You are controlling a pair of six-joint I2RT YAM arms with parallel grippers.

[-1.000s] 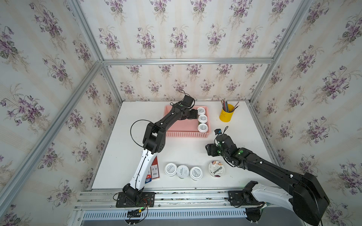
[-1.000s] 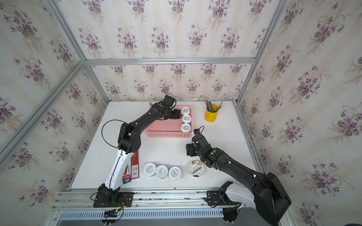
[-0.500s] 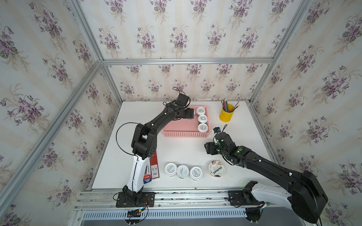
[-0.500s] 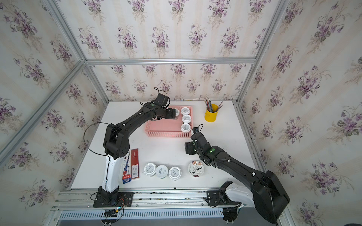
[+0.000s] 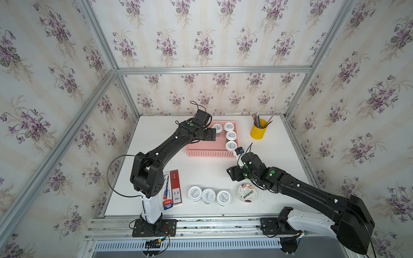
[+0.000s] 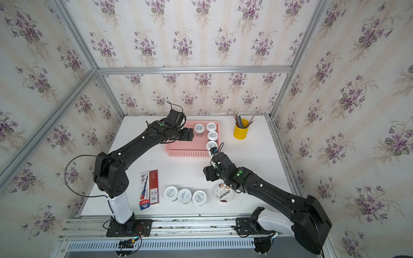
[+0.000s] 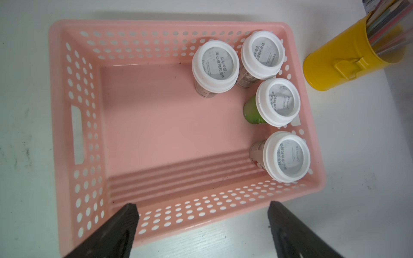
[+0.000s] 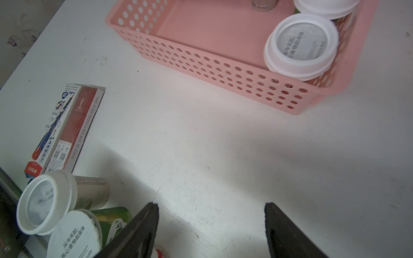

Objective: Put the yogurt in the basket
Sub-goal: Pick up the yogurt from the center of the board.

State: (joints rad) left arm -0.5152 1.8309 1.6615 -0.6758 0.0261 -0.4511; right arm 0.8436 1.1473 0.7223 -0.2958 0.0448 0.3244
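Observation:
The pink basket [image 5: 210,153] [image 6: 185,153] [image 7: 73,67] [image 8: 212,64] stands at the table's back. Several yogurt cups [image 5: 231,135] [image 6: 212,135] [image 7: 277,101] stand upright at its right end. My left gripper [image 5: 211,134] [image 6: 188,134] [image 7: 202,210] hangs open and empty over the basket's left part, just clear of the nearest cup [image 5: 217,128] [image 7: 215,66]. Three more cups [image 5: 208,195] [image 6: 184,195] [image 8: 47,201] and the Chobani cup [image 5: 247,193] [image 6: 223,193] sit in a row near the front edge. My right gripper [image 5: 232,173] [image 6: 207,173] [image 8: 211,208] is open and empty over bare table, between that row and the basket.
A yellow pencil cup [image 5: 258,129] [image 7: 348,55] stands right of the basket. Two flat packs, red and blue [image 5: 172,189] [image 8: 67,125], lie front left beside the left arm's base. Metal frame rails edge the white table.
My left gripper has opened and drawn back to the left, leaving one more cup standing in the basket. Its elbow has swung left. The right gripper has moved a little to the left.

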